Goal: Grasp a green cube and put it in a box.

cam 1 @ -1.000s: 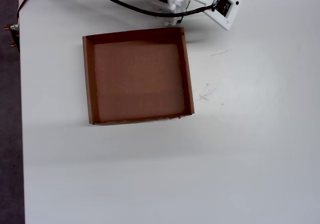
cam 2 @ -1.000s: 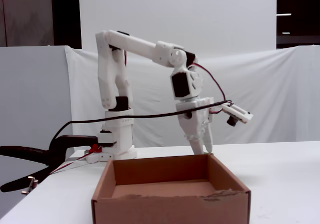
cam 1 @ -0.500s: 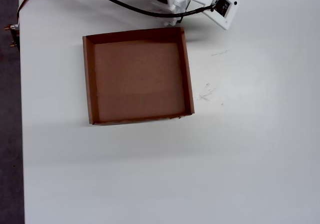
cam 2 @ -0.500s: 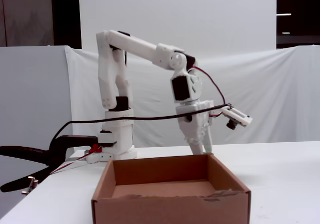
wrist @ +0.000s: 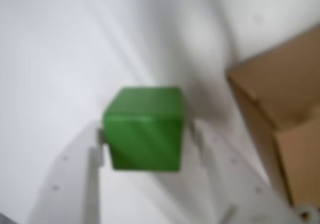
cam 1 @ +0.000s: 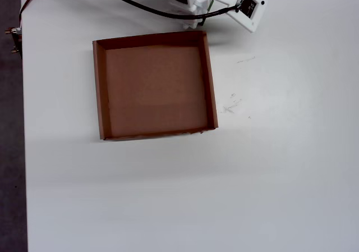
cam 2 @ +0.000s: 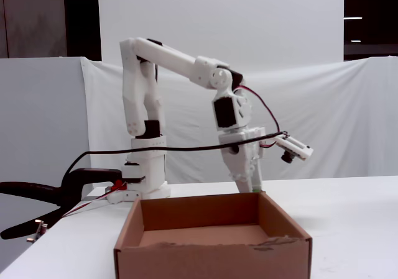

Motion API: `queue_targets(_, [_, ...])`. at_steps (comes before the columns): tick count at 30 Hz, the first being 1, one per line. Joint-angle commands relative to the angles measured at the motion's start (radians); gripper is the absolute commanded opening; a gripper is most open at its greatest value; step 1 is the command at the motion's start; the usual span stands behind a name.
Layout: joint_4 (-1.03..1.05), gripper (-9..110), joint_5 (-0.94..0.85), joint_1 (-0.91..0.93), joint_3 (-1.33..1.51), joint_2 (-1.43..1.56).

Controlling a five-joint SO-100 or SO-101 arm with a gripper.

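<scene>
We are holding the cube (wrist: 144, 128) in the gripper (wrist: 145, 154): in the wrist view the two pale fingers (wrist: 75, 174) are closing on its left and right faces, and the cube is sitting squarely between them, upright, with its top face and one side face showing. The picture is blurred, so we cannot tell whether the cube's underside is resting on the tabletop (wrist: 60, 49) or lifted just off it.

What the coming move is turning on is where the box (wrist: 285, 119) is lying from the gripper. In the wrist view a corner of it is showing to the right of the cube, near but apart, with bare tabletop between them. In the overhead view the gripper (cam 1: 197, 23) is sitting just outside the box's (cam 1: 99, 89) upper wall, near the upper-right corner, and only a sliver of green is peeking out under the arm. In the fixed view the gripper (cam 2: 254, 184) is hanging just behind the far wall of the box (cam 2: 211, 259), toward its right end, with its tip at about the height of the rim.

So, as we are judging it, the cube is needing to rise clear of that wall and come over it toward the open floor, which is looking empty in the overhead view.
</scene>
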Motion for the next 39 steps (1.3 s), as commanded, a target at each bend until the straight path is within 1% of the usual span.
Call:
queue_targets(1, [-0.009,21,-0.005,-0.009,-0.003,0.006])
queue_targets(11, [-0.008,15,0.0,-0.011,-0.003,0.012])
queue_targets(19, [0.023,13,0.021,-0.012,-0.028,0.026])
queue_targets(31, [0.195,11,0.078,-0.038,-0.135,0.146])
queue_targets(39, [0.27,11,0.071,0.025,-0.137,0.29])
